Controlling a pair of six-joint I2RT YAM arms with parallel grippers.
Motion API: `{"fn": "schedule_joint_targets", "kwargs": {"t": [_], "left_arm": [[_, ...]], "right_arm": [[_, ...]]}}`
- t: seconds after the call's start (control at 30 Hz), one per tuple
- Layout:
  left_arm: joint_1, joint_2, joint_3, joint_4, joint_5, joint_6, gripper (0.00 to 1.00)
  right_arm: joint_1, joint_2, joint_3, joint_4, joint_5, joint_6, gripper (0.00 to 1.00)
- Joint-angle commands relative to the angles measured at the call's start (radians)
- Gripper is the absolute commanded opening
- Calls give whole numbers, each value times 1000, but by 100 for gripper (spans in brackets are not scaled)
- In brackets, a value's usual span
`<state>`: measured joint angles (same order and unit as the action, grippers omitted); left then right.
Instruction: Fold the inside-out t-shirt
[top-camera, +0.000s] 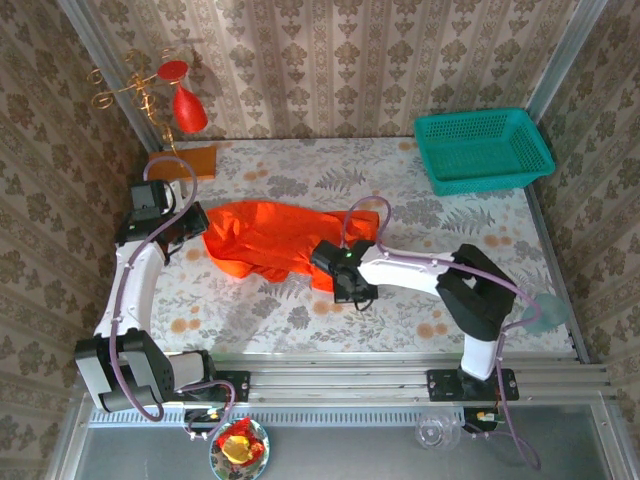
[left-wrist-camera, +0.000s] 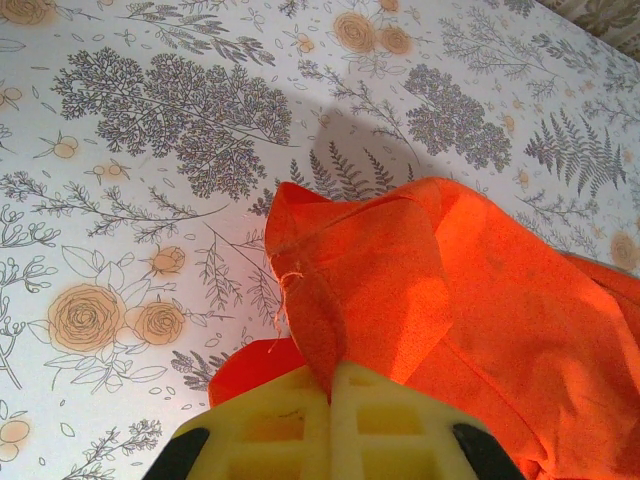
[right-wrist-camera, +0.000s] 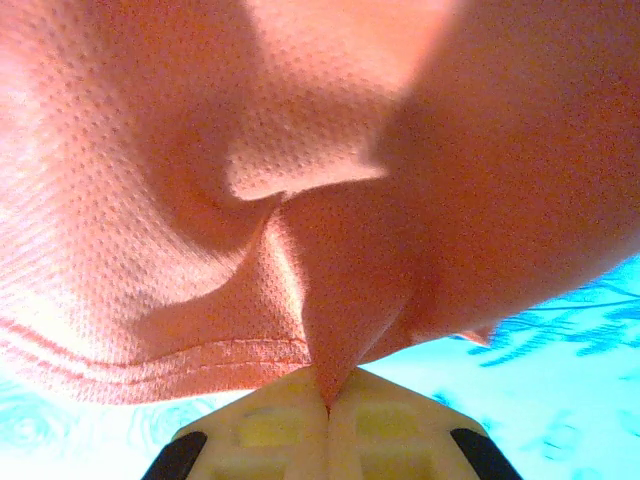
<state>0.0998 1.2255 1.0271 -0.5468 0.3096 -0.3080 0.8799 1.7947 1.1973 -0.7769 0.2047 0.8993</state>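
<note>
Both arms same build: left arm (top-camera: 133, 282) and right arm (top-camera: 405, 268) have white link shells, black joint housings, black bases. Lilac cable (top-camera: 170, 158) loops along each. Green light (top-camera: 347, 254) on right wrist. Fingers (left-wrist-camera: 270, 425) pale yellow, square-pocketed, with black mounts outboard.

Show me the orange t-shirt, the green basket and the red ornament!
orange-red t-shirt (top-camera: 265, 232), top external view, middle of the crumpled cloth
green basket (top-camera: 485, 148), top external view, its bare mesh floor
red ornament (top-camera: 190, 110), top external view, the hanging red drop
</note>
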Motion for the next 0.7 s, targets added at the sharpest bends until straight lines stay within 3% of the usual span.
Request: {"fn": "schedule_joint_targets", "kwargs": {"t": [0.0,0.3,0.43,0.67], "left_arm": [[3,-35,12,-13,4,29,0],[2,-44,15,35,86,-5,0],[-6,-55,-4,102,161,-28,0],[-74,-35,-17,277,313,-113,0]], "right_arm": [[-49,-158,58,-100,134,-53,0],[-287,-461,391,-178,249,-316,0],[-366,-491,627,-193,314,-440,0],[-381,-453,1039,-157,439,-637,0]]}}
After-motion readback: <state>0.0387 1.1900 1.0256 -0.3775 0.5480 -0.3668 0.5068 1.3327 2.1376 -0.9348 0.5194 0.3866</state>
